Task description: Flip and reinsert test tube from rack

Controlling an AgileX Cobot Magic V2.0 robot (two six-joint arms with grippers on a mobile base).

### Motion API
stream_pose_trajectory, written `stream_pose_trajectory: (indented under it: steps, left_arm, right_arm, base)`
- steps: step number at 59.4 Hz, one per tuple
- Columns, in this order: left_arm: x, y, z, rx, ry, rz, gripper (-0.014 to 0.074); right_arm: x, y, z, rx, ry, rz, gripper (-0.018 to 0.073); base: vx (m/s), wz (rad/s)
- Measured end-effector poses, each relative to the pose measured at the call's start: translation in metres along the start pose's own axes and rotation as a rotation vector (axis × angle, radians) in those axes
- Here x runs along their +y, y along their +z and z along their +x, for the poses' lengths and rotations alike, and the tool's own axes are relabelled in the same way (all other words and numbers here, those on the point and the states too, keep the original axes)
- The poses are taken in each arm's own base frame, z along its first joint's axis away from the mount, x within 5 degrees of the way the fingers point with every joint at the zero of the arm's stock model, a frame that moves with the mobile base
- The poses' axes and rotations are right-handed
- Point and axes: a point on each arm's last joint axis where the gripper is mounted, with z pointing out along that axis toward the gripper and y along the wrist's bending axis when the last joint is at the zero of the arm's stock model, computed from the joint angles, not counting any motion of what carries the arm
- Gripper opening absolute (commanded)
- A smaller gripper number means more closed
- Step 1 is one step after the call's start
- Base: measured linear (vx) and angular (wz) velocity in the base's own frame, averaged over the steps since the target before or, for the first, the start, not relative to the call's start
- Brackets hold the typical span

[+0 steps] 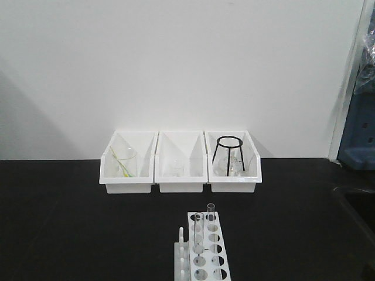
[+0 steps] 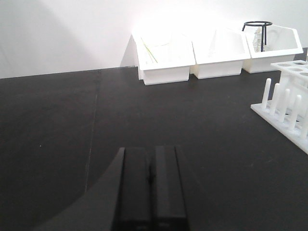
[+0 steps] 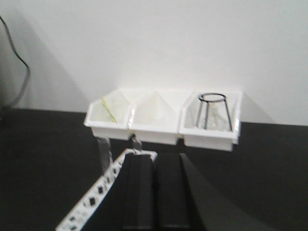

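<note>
The white rack (image 1: 203, 254) stands at the front middle of the black table, pegs on its left side. Two clear test tubes stand upright in it, one at the far end (image 1: 210, 213) and one just nearer and to the left (image 1: 198, 229). Neither gripper shows in the front view. In the left wrist view my left gripper (image 2: 151, 150) is shut and empty, low over bare table, with the rack (image 2: 287, 103) well off to its right. In the right wrist view my right gripper (image 3: 154, 158) is shut and empty beside the rack (image 3: 98, 192), and the tubes (image 3: 103, 153) are blurred.
Three white bins stand in a row against the back wall: the left one (image 1: 127, 155) holds a glass beaker, the middle one (image 1: 180, 157) small glassware, the right one (image 1: 233, 155) a black wire stand. A dark sink edge (image 1: 354, 205) lies at the right.
</note>
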Motion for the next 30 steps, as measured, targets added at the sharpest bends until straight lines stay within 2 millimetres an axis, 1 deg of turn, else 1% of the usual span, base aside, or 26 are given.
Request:
stream_pose_trajectory:
  steps: [4, 9, 16, 21, 25, 30]
  left_arm:
    - [0.000, 0.000, 0.000, 0.000, 0.000, 0.000, -0.0006]
    - [0.000, 0.000, 0.000, 0.000, 0.000, 0.000, -0.0006]
    - [0.000, 0.000, 0.000, 0.000, 0.000, 0.000, -0.0006]
    - [0.000, 0.000, 0.000, 0.000, 0.000, 0.000, -0.0006]
    - [0.000, 0.000, 0.000, 0.000, 0.000, 0.000, -0.0006]
    - [0.000, 0.000, 0.000, 0.000, 0.000, 0.000, -0.0006]
  right_arm:
    - [-0.005, -0.008, 0.018, 0.059, -0.046, 0.052, -0.0011]
    - [-0.012, -0.018, 0.045, 0.125, -0.061, 0.115, -0.0011]
    - [-0.021, -0.030, 0.076, 0.156, -0.010, 0.228, -0.0011]
    - [-0.024, -0.036, 0.093, 0.152, 0.013, 0.288, -0.0011]
    - [-0.025, -0.040, 0.100, 0.128, 0.017, 0.309, -0.0011]
    - [-0.024, -0.045, 0.098, 0.072, 0.013, 0.316, -0.0011]
  base:
    - [0.00, 0.00]
    - [0.00, 0.00]
    - [0.00, 0.00]
    - [0.00, 0.00]
    - [0.00, 0.00]
    - [0.00, 0.00]
